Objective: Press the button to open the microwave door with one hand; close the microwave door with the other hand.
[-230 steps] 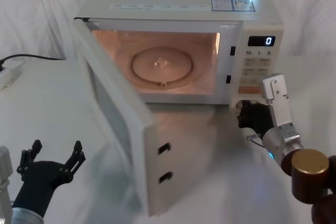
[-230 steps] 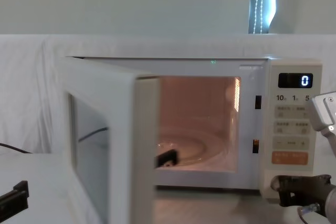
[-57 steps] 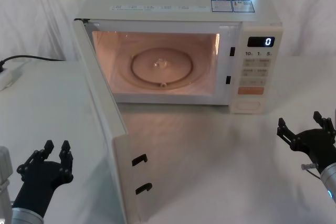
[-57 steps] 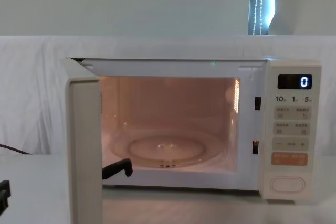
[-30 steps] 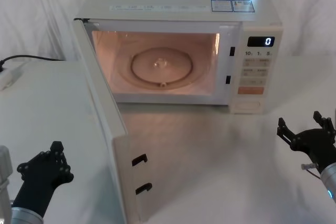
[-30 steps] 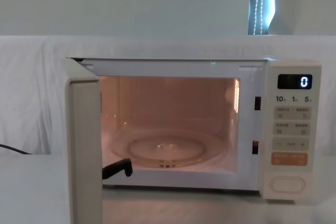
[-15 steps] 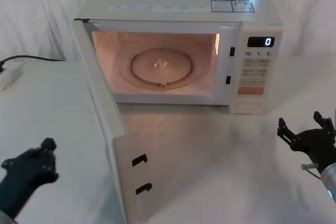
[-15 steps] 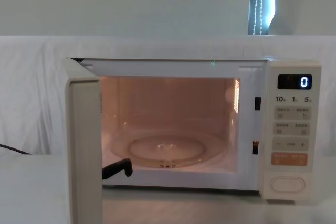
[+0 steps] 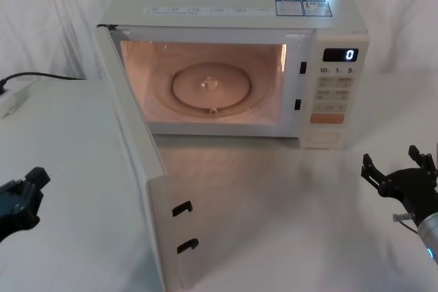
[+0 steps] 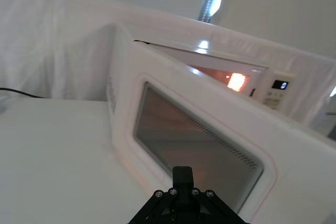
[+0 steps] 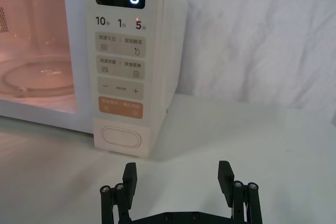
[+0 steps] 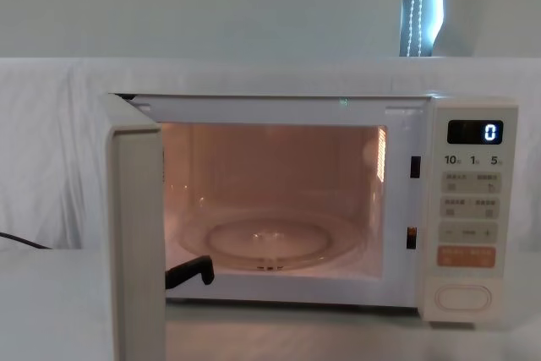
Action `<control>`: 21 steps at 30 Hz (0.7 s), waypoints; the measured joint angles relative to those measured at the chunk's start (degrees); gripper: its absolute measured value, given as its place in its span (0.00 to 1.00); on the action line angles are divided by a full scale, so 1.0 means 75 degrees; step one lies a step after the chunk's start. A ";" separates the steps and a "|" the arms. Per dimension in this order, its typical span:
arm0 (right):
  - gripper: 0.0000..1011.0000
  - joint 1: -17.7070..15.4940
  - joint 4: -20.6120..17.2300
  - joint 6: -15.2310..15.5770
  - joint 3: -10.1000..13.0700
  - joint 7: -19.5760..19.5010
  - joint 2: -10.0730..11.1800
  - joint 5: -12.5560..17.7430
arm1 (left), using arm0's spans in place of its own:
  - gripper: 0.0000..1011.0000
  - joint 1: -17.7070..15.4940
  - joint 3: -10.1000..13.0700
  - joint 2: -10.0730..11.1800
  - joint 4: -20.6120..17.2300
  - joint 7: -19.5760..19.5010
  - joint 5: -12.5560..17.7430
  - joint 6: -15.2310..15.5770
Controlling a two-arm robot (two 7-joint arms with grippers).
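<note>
The microwave door (image 9: 140, 169) stands wide open, its outer face toward the nearer left gripper (image 9: 20, 200), fingers apparently closed, while the right gripper (image 9: 400, 177) is held open-fingered above the bench (image 9: 287, 223).

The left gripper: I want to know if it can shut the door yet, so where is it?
In the head view the left gripper is low at the left edge, over the table on the outer side of the open microwave door, apart from it.
</note>
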 joint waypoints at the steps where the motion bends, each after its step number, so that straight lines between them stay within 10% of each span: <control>1: 0.99 0.0000 0.0000 0.0000 0.0000 0.0000 0.0000 0.0000 | 0.00 -0.0020 -0.0009 0.0033 0.0000 -0.0022 -0.0060 0.0039; 21: 0.99 0.0001 0.0000 0.0000 0.0000 0.0000 0.0000 0.0000 | 0.00 -0.1305 0.1239 0.0739 0.0496 -0.0272 -0.0333 0.0178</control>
